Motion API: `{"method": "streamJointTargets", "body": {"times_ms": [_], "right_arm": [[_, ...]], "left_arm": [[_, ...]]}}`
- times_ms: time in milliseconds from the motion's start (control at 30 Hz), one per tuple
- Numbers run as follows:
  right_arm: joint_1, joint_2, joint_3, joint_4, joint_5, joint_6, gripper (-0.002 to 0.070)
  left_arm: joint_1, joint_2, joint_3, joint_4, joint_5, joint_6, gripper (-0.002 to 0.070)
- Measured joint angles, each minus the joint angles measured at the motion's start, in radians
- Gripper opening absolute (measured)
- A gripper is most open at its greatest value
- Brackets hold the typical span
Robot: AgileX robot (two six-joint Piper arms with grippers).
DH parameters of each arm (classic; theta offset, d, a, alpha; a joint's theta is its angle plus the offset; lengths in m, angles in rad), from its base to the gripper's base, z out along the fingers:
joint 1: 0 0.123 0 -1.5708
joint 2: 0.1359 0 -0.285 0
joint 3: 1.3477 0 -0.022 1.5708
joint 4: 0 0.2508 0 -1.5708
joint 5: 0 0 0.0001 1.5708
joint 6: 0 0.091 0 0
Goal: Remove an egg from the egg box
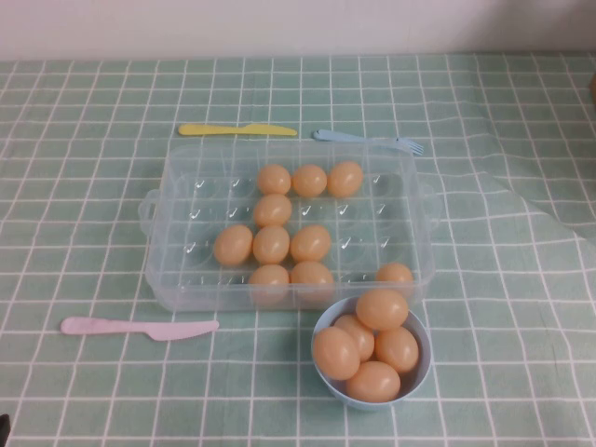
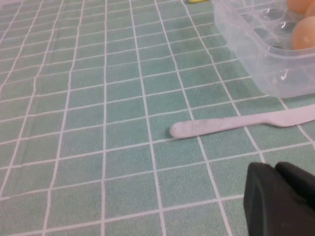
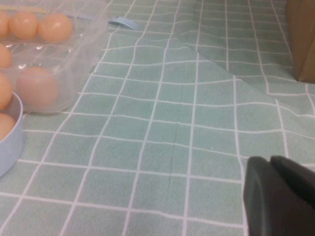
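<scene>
The clear plastic egg box [image 1: 186, 163] lies open in the middle of the table and holds several orange-tan eggs [image 1: 271, 244]. A light-blue bowl [image 1: 418, 377] just in front of its right corner holds several more eggs [image 1: 382, 309]. Only the tip of my left gripper shows in the high view. My left gripper [image 2: 274, 168] hangs shut and empty over the cloth, near the pink knife [image 2: 236, 123] and off the egg box's corner [image 2: 256, 54]. My right gripper [image 3: 269, 161] is shut and empty too, over bare cloth to the right of the bowl [image 3: 12, 140] and the egg box [image 3: 78, 59].
A pink knife [image 1: 140, 327] lies in front of the box at the left. Behind the box lie a yellow knife [image 1: 237, 130] and a blue fork [image 1: 368, 140]. The checked cloth has a raised fold [image 1: 521, 177] at the right. A brown object [image 3: 302, 39] stands at the far right.
</scene>
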Motion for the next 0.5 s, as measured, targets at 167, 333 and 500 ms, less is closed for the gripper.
{"method": "streamJointTargets", "body": {"times_ms": [167,333,500], "right_arm": [[0.0,0.0,0.0,0.0,-0.002,0.0,-0.0017],[0.0,0.0,0.0,0.0,-0.004,0.0,-0.0017],[0.0,0.0,0.0,0.002,-0.006,0.0,-0.0017]], "left_arm": [[0.0,0.0,0.0,0.0,0.0,0.0,-0.0003],[0.0,0.0,0.0,0.0,0.0,0.0,-0.0003],[0.0,0.0,0.0,0.0,0.0,0.0,-0.0003]]}}
